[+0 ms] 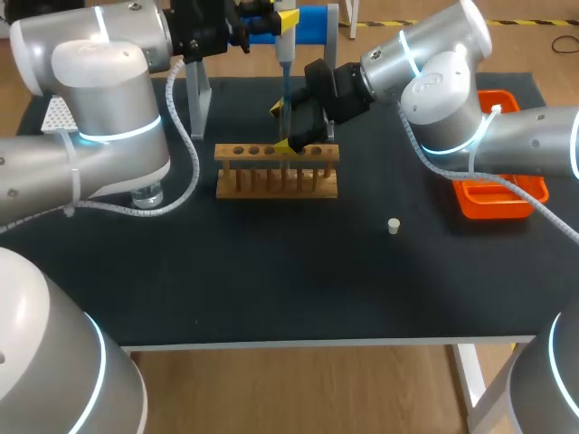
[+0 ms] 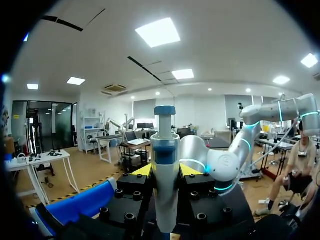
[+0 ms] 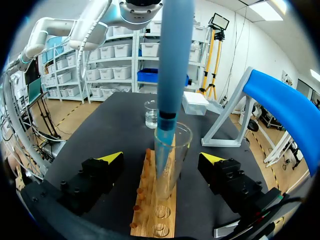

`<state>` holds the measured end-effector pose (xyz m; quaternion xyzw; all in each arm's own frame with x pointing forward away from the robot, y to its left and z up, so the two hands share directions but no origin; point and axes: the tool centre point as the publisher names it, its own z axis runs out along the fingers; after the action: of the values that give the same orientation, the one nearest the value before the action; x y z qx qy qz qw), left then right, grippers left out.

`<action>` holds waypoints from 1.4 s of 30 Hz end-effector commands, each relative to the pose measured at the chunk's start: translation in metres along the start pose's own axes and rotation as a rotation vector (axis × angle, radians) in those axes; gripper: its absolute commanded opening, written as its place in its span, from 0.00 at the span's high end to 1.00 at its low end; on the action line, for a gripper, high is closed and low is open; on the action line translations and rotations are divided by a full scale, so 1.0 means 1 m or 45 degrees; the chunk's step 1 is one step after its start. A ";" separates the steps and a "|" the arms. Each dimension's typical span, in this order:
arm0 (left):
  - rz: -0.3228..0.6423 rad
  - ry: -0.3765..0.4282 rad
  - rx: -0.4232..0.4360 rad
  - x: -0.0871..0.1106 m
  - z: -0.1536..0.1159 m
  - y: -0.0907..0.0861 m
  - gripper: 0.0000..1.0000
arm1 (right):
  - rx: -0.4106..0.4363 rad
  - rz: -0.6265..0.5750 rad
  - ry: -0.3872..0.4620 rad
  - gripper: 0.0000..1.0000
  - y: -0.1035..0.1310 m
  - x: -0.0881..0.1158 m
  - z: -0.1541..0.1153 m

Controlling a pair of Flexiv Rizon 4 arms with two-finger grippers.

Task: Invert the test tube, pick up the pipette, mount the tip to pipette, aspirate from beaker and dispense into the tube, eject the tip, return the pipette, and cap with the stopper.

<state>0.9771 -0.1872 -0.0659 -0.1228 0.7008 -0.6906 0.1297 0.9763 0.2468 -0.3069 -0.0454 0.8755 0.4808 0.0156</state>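
Dispense step, it seems. L gripper (image 2: 165, 172) clamps pipette (image 2: 165, 150) upright, its blue tip (image 3: 162, 145) down inside the tube (image 3: 183, 145) standing in wood rack (image 1: 276, 172). R gripper (image 3: 162, 159) is wide open either side of tube, not touching. Next, prob.: lift straight up, eject tip.

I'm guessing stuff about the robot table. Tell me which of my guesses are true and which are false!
1. The left fingers hold the pipette. True.
2. The little white stopper is already on the tube. False: it lies on the table, to the right of the wooden rack.
3. The pipette's tip points down into the tube that stands in the rack. True.
4. The orange tray sits on the left side of the table. False: it is on the right side.
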 end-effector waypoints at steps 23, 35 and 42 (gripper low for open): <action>-0.023 -0.009 0.007 -0.001 0.002 0.011 1.00 | 0.003 0.000 0.004 0.00 0.000 -0.001 -0.001; -0.016 -0.018 0.000 -0.001 0.002 0.011 1.00 | 0.003 0.000 0.004 0.00 0.000 -0.001 -0.001; -0.016 -0.018 0.000 -0.001 0.002 0.011 1.00 | 0.003 0.000 0.004 0.00 0.000 -0.001 -0.001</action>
<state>0.9786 -0.1874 -0.0764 -0.1318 0.6999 -0.6899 0.1294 0.9763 0.2468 -0.3069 -0.0454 0.8755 0.4808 0.0156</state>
